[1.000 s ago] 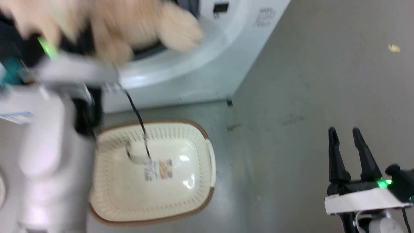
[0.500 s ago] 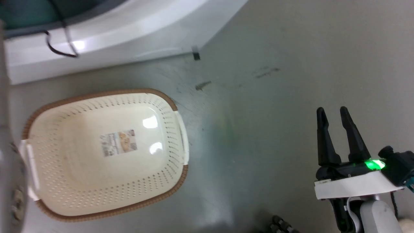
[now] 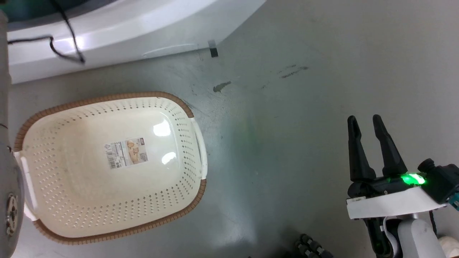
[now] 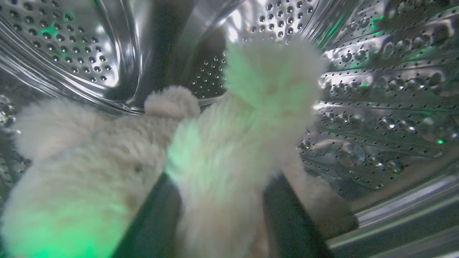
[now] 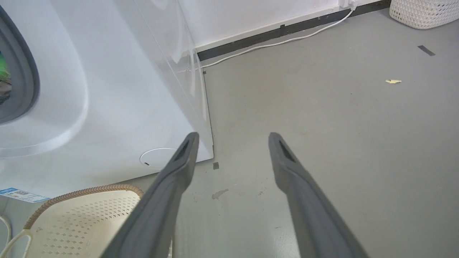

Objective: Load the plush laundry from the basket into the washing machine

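Observation:
The plush laundry [image 4: 229, 143], fluffy and cream, is inside the shiny perforated drum [image 4: 376, 89] of the washing machine [image 3: 125, 32]. My left gripper [image 4: 220, 179] is opening on it, one dark finger on each side of a limb. The basket [image 3: 71, 211] sits on the floor in front of the washer, holding nothing, with its label showing on the bottom. The same basket [image 5: 82, 222] shows at the lower left of the right wrist view, below the washing machine [image 5: 118, 107]. My right gripper [image 3: 364, 120] hangs open over bare floor, right of the basket; its fingers [image 5: 179, 168] hold nothing.
My pale left forearm [image 3: 7, 179] runs along the left edge, and its dark cable [image 3: 64, 39] hangs across the washer's front. A white cord [image 5: 272, 44] follows the wall's base. A white woven bin [image 5: 423, 12] stands far right, and a yellow scrap [image 5: 393, 81] lies on the grey floor.
A second ago my left gripper held the plush at the washer's opening in the head view; it has since carried it inside the drum. The head camera has tilted. The right gripper has stayed open.

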Robot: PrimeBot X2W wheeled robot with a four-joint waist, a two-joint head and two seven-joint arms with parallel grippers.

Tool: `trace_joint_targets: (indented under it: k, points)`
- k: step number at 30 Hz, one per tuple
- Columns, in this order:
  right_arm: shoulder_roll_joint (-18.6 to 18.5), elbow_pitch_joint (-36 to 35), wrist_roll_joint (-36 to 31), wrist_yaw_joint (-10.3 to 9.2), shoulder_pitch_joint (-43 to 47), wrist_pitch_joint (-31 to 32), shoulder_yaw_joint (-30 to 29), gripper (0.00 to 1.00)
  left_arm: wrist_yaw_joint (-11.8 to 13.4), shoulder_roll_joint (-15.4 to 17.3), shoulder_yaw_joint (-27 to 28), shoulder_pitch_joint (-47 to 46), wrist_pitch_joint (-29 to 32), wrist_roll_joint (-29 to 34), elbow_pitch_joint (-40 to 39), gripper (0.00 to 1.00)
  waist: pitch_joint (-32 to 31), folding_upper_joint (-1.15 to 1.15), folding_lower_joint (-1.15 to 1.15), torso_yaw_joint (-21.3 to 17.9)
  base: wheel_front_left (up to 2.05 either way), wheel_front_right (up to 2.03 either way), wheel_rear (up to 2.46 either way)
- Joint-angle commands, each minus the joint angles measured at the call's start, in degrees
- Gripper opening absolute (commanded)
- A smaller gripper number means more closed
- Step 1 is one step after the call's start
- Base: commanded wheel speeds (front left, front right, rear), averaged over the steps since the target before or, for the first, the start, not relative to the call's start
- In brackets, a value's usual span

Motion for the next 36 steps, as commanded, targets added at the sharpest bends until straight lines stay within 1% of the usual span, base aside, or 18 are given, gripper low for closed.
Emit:
trace_joint_targets:
  k: [1, 5, 6, 7, 9, 10, 11, 13, 14, 15, 17, 18, 19, 20, 23, 28, 31, 36]
  points:
    - [-0.13, -0.06, -0.48, 0.05, -0.35, -0.24, -0.22, 1.00, -0.71, -0.08, -0.44, -0.32, -1.85, 0.02, 1.30, 1.00, -1.41, 0.00, 0.00, 0.74, 0.00, 0.00, 0.00]
    - [-0.13, -0.20, -1.29, 0.05, -0.03, -0.24, -0.90, 1.00, -1.70, -0.44, -0.75, 0.78, -4.31, -0.48, 3.14, 1.00, -3.66, 0.00, 0.00, 1.71, 0.00, 0.00, 0.00]
    - [-0.13, -0.15, -2.16, 0.05, 0.55, -0.24, -1.35, 1.00, -2.29, -0.82, -0.87, 1.59, -5.90, -0.93, 4.01, 1.00, -5.47, 0.00, 0.00, 2.55, 0.00, 0.00, 0.00]
    - [-0.13, -0.15, -2.16, 0.05, 0.55, -0.24, -1.35, 1.00, -2.29, -0.82, -0.87, 1.59, -5.90, -0.93, 4.01, 1.00, -5.47, 0.00, 0.00, 2.55, 0.00, 0.00, 0.00]
    - [-0.13, -0.10, -3.38, 0.05, 1.23, -0.24, -2.05, 1.00, -3.13, -1.47, -1.22, 3.53, -7.83, -1.53, 4.61, 1.00, -8.43, 0.00, 0.00, 3.80, 0.00, 0.00, 0.00]
    - [-0.13, -0.10, -3.38, 0.05, 1.23, -0.24, -2.05, 1.00, -3.13, -1.47, -1.22, 3.53, -7.83, -1.53, 4.61, 1.00, -8.43, 0.00, 0.00, 3.80, 0.00, 0.00, 0.00]
    - [-0.13, -0.15, -3.95, 0.05, 1.60, -0.24, -2.60, 1.00, -3.70, -2.07, -1.32, 5.71, -8.58, -2.31, 4.90, 1.00, -10.57, 0.00, 0.00, 4.64, 0.00, 0.00, 0.00]
    - [-0.13, -0.09, -4.26, 0.05, 1.80, -0.24, -2.72, 1.00, -3.94, -2.31, -1.66, 7.18, -8.88, -2.44, 4.97, 1.00, -11.92, 0.00, 0.00, 5.02, 0.00, 0.00, 0.00]
    - [-0.13, 0.04, -5.27, 0.05, 2.13, -0.24, -2.28, 1.00, -4.36, -2.62, -2.75, 10.34, -9.34, -2.40, 4.36, 1.00, -14.41, 0.00, 0.00, 5.57, 0.00, 0.00, 0.00]
    - [-0.13, 0.04, -5.27, 0.05, 2.13, -0.24, -2.28, 1.00, -4.36, -2.62, -2.75, 10.34, -9.34, -2.40, 4.36, 1.00, -14.41, 0.00, 0.00, 5.57, 0.00, 0.00, 0.00]
    - [-0.13, 0.02, -6.41, 0.05, 2.40, -0.24, -1.74, 1.00, -4.60, -3.06, -3.53, 13.78, -9.61, -2.81, 2.79, 1.00, -16.70, 0.00, 0.00, 6.23, 0.00, 0.00, 0.00]
    - [-0.13, 0.00, -6.61, 0.05, 2.63, -0.24, -1.74, 1.00, -4.68, -3.45, -3.87, 15.73, -9.69, -3.18, 1.73, 1.00, -18.01, 0.00, 0.00, 6.72, 0.00, 0.00, 0.00]
    - [-0.13, -0.04, -7.11, 0.05, 3.27, -0.24, -1.64, 1.00, -4.77, -4.19, -4.54, 19.88, -9.75, -3.75, -1.89, 1.00, -20.39, 0.00, 0.00, 7.63, 0.00, 0.00, 0.00]
    - [-0.13, -0.04, -7.11, 0.05, 3.27, -0.24, -1.64, 1.00, -4.77, -4.19, -4.54, 19.88, -9.75, -3.75, -1.89, 1.00, -20.39, 0.00, 0.00, 7.63, 0.00, 0.00, 0.00]
    - [-0.13, 0.27, -8.24, 0.05, 4.32, -0.24, -0.85, 1.00, -4.81, -4.48, -5.36, 26.93, -9.77, -4.77, -8.49, 1.00, -23.78, 0.00, 0.00, 8.87, 0.00, 0.00, 0.00]
    - [-0.13, 0.39, -8.98, 0.05, 6.09, -0.24, -0.93, 1.00, -4.78, -4.74, -3.69, 39.37, -9.78, -6.71, -19.61, 1.00, -28.80, 0.00, 0.00, 10.92, 0.00, 0.00, 0.00]
    - [-0.13, 0.18, -9.37, 0.05, 7.00, -0.24, -1.02, 1.00, -3.56, -4.76, -1.97, 47.14, -9.79, -6.80, -26.08, 1.00, -31.07, 0.00, 0.00, 11.67, 0.00, 0.00, 0.00]
    - [-0.13, -0.23, -9.89, 0.05, 8.42, -0.24, -2.07, 1.00, -1.07, -5.82, 0.97, 59.89, -9.79, -7.21, -35.25, 1.00, -33.77, 0.00, 0.00, 12.84, 0.00, 0.00, 0.00]
